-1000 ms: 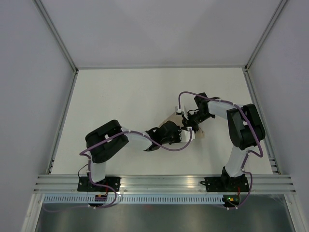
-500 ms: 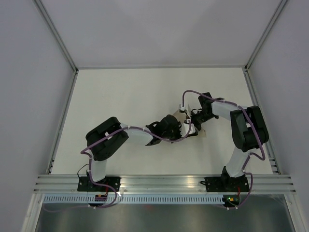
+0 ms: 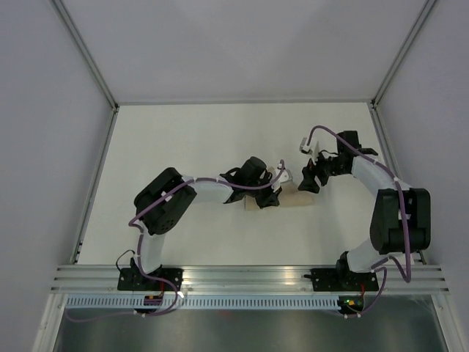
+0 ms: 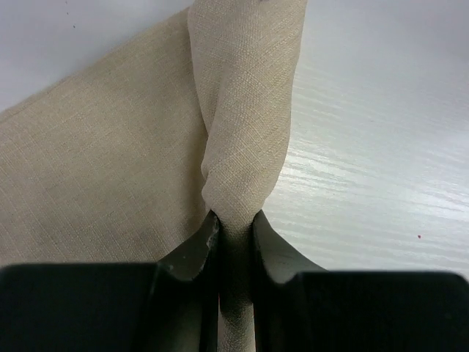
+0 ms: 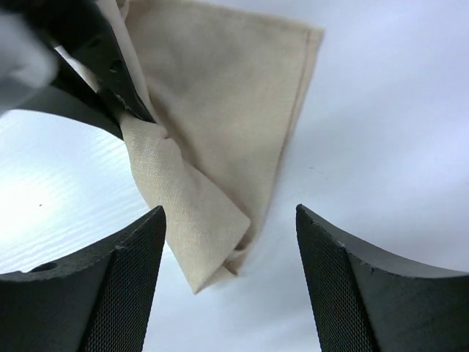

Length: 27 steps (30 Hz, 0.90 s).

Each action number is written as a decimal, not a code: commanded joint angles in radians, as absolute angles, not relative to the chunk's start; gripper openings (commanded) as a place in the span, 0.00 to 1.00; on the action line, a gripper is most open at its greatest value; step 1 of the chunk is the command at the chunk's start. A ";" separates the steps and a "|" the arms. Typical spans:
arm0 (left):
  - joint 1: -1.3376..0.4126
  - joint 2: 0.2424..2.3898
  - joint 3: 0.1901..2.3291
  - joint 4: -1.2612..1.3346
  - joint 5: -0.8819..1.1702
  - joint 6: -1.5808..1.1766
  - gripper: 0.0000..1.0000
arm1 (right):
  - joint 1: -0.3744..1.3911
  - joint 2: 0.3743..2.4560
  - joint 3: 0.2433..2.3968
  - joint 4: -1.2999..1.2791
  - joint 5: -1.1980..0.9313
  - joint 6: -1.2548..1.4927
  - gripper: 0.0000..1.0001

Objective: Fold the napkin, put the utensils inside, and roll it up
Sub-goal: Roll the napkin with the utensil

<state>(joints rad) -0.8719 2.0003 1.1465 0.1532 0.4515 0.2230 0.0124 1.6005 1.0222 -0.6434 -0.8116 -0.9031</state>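
Seen from above, the napkin [image 3: 297,199] is the thing nearest the arm bases. It lies on the table [image 3: 190,139] just right of centre as a short beige bundle, its long axis running left to right across the frame.

The left hand [image 4: 233,233] sits over the bundle's left part. Its wrist view shows both fingers pressed together on a twisted, rope-like gather of cloth that rises toward the top of that frame. A flat layer of the cloth spreads away to the left.

A little farther up the top view, to the upper right of the bundle, the right hand [image 5: 229,216] hangs apart from the cloth with its fingers spread wide. In its own view the gathered strip slants from upper left down to a loose pointed end between the fingers, touching neither.

The left hand is clearly the nearer one. The right would probably have to drop toward that free end to take part.

The cloth is matte, plain and softly creased. No utensils show, and I cannot tell whether any are wrapped inside.
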 commanded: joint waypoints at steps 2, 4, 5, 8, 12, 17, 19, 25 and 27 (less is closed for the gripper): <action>-0.819 2.078 1.137 -0.048 0.598 0.109 0.02 | 0.006 1.396 0.903 -0.542 -0.884 -0.903 0.77; -0.798 2.094 1.161 -0.090 0.652 0.100 0.02 | 0.006 1.294 0.846 -0.514 -0.885 -0.914 0.79; -0.793 2.114 1.182 -0.107 0.684 0.092 0.03 | 0.006 1.266 0.797 -0.491 -0.885 -0.936 0.81; -0.769 2.152 1.219 -0.170 0.739 0.069 0.04 | 0.029 1.189 0.714 -0.473 -0.859 -0.978 0.83; -0.750 2.238 1.310 -0.273 0.828 0.055 0.05 | 0.112 1.141 0.605 -0.339 -0.753 -0.980 0.84; -0.749 2.272 1.353 -0.331 0.851 0.041 0.06 | 0.253 1.129 0.517 -0.172 -0.631 -0.947 0.84; -0.744 2.281 1.364 -0.347 0.854 0.037 0.06 | 0.285 1.132 0.506 -0.131 -0.592 -0.931 0.84; -0.738 2.309 1.413 -0.414 0.854 0.031 0.09 | 0.356 1.176 0.506 -0.080 -0.543 -0.928 0.85; -0.736 2.312 1.419 -0.420 0.853 0.026 0.09 | 0.376 1.192 0.503 -0.080 -0.534 -0.931 0.85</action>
